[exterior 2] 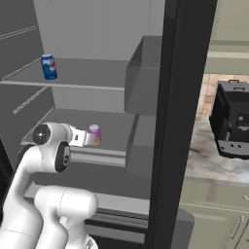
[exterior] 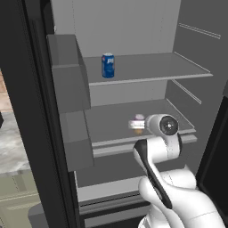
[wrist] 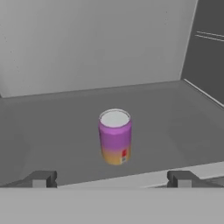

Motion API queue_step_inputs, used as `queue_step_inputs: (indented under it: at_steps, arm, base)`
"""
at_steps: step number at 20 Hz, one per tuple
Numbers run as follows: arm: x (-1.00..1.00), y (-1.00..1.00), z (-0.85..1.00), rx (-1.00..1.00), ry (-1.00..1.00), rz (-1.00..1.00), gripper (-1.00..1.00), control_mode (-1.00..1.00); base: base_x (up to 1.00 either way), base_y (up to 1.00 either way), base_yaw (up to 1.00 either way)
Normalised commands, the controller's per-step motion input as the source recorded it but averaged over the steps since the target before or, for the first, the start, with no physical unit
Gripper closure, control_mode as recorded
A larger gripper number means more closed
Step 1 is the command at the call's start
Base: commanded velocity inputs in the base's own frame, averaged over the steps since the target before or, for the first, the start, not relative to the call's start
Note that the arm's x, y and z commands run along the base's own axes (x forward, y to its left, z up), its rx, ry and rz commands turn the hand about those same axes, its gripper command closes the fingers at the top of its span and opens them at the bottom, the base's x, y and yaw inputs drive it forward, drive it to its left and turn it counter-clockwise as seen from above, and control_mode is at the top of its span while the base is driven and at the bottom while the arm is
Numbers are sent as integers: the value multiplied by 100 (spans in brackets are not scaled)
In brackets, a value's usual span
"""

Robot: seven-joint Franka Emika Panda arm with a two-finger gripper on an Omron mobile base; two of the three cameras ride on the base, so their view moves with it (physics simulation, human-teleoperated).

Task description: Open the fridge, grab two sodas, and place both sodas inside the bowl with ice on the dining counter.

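Reaching into the open fridge [exterior: 133,26], we list our gripper [wrist: 111,179], jaws spread wide and empty, facing the upright pink soda can [wrist: 115,136] on the lower shelf [wrist: 183,127]; next, advance and close.

Fridge [exterior: 133,26] open; blue can [exterior: 107,65] upright, upper shelf; pink can [wrist: 115,136] upright, lower shelf.

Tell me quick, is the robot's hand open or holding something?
End effector: open, holding nothing; the small pink and yellow drink can stands free ahead on the grey fridge shelf.
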Motion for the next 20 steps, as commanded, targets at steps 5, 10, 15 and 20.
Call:
queue_step_inputs:
  at_steps: [5,10,15,20]
  arm:
    - [23,-3,-16,0,0,0,-100,-100]
    - [38,0,-3,0,0,0,-100,-100]
    - [36,-7,-14,0,0,0,-100,-100]
    - [28,-21,-28,0,0,0,-100,-100]
  base:
    - [0,0,0]
    - [0,0,0]
    - [0,0,0]
    - [0,0,0]
